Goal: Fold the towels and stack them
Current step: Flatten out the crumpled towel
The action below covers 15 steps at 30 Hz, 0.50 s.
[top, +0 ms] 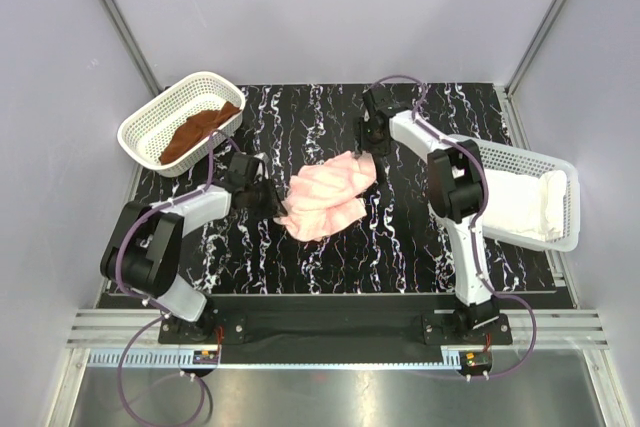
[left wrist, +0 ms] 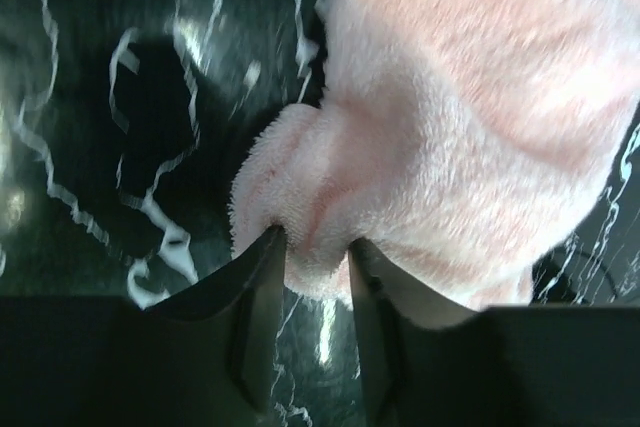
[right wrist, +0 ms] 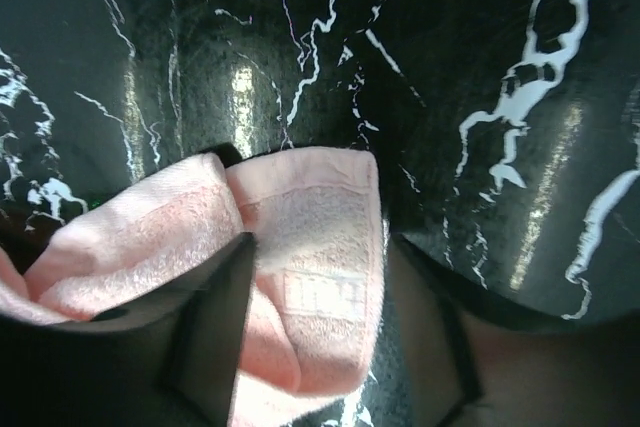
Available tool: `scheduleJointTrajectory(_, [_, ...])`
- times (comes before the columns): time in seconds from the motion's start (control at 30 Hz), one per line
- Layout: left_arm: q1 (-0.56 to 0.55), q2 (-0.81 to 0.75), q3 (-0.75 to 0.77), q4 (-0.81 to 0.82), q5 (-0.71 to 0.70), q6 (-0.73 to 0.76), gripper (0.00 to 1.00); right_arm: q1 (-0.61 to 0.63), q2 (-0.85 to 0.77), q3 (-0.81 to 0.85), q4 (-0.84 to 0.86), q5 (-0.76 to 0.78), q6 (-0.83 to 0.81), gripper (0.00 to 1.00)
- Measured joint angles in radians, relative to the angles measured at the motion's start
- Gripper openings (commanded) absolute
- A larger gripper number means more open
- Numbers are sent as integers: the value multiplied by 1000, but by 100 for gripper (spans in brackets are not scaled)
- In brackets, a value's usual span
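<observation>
**One towel out, one folded already**

Early days, judging by the layout. On the black marbled table (top: 400, 247), between the two arms, only the pale pink towel (top: 325, 197): bunched and rumpled, not laid flat, no clean fold anywhere in it. Left in the baskets: the rust-brown towel (top: 195, 132), heaped in the left basket (top: 135, 137), and the cream-white towel (top: 525, 202), folded flat in the right basket (top: 572, 209). Stack begun there.

At the pink towel's left corner, the left gripper (left wrist: 315, 247): jaws pressed in from both sides on a plush fold of the edge, so gripping the cloth (going by the wrist view). At the far right corner, the right gripper (right wrist: 320, 245): jaws set wide, either side of the labelled corner, with a dark sliver showing beside one finger. Loosely astride the cloth rather than clamped on it, by the look of things.

Done so far, at most: the white towel folded, and one towel of three out on the table, with a gripper at each of two opposite corners. Left to do: spread the pink one flat, fold it, and add it to the stack. Then fetch, fold and stack the brown. Most of the job ahead.
</observation>
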Motion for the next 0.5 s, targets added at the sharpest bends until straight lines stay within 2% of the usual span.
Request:
scheduleJointTrajectory(0.03, [0, 30, 32, -10, 2, 5, 16, 1, 8, 0, 0, -3, -5, 53])
scheduleJointTrajectory(0.07, [0, 58, 67, -21, 3, 17, 10, 2, 19, -1, 1, -7, -11, 39])
scheduleJointTrajectory(0.13, [0, 94, 136, -52, 4, 39, 0, 2, 26, -1, 1, -8, -19, 23])
scheduleJointTrajectory(0.2, [0, 99, 200, -95, 3, 63, 0, 2, 26, 0, -2, -5, -23, 6])
scheduleJointTrajectory(0.27, [0, 97, 267, -140, -2, 85, 0, 2, 24, 2, -8, 6, -24, 0])
scheduleJointTrajectory(0.5, [0, -26, 482, -301, -90, 180, 0, 2, -143, -56, -80, 50, -26, 0])
